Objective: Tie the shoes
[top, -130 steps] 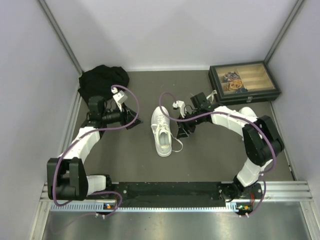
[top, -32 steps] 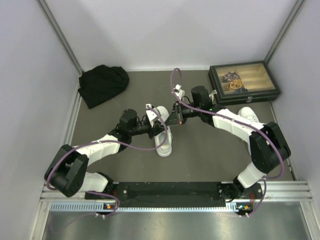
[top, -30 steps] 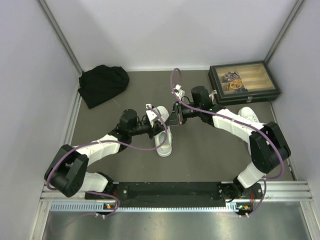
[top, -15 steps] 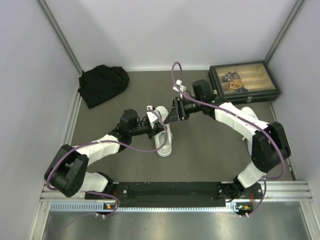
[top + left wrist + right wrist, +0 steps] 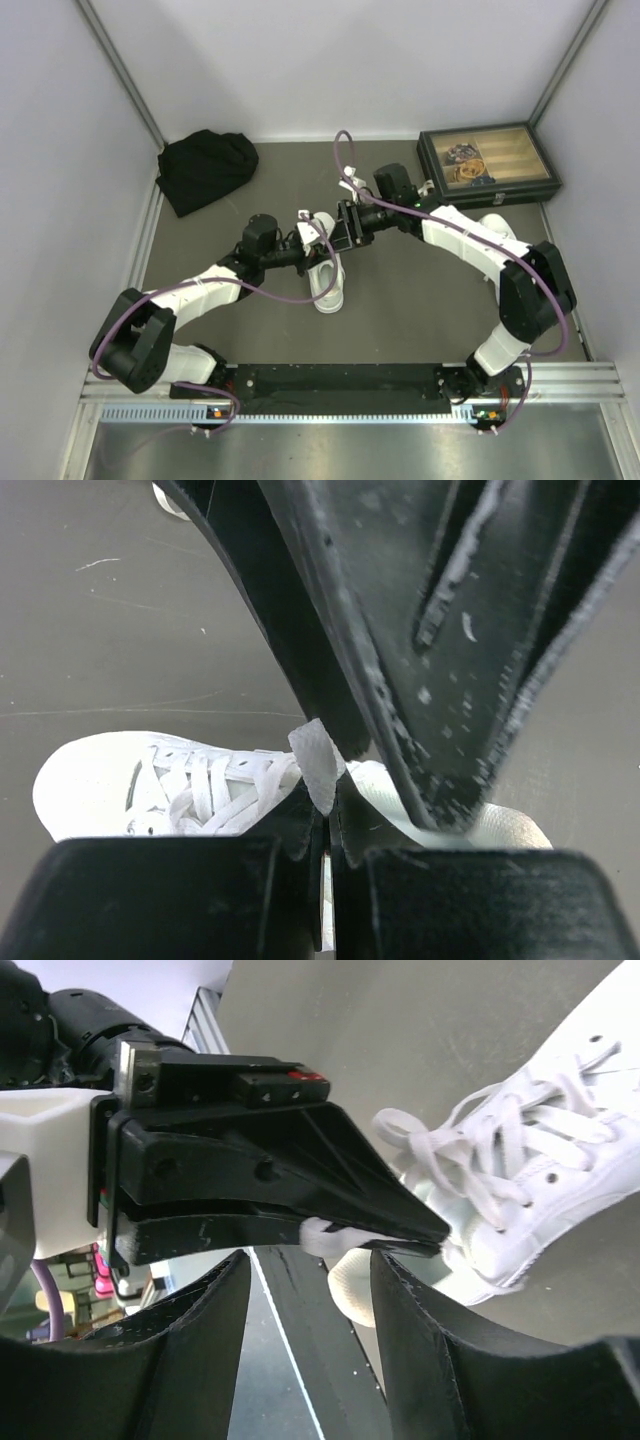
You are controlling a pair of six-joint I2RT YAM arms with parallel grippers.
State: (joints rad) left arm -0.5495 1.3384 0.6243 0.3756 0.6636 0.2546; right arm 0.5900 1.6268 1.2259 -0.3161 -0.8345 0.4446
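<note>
The white sneaker lies mid-table, toe toward the back, with its laces loose. Over its laced part my left gripper is shut on a short flat piece of white lace, which sticks up from the jaw tips. In the right wrist view that lace end shows at the tip of the left gripper. My right gripper faces the left one with its jaws open. Its fingers straddle the left gripper's tip and hold nothing. The shoe lies just below both grippers.
A black cloth bundle sits at the back left. A dark box with a wooden tray stands at the back right. Grey walls close in three sides, and the black mounting rail runs along the near edge.
My right gripper has shifted slightly left toward the left gripper. The left gripper has shut on the lace over the shoe.
</note>
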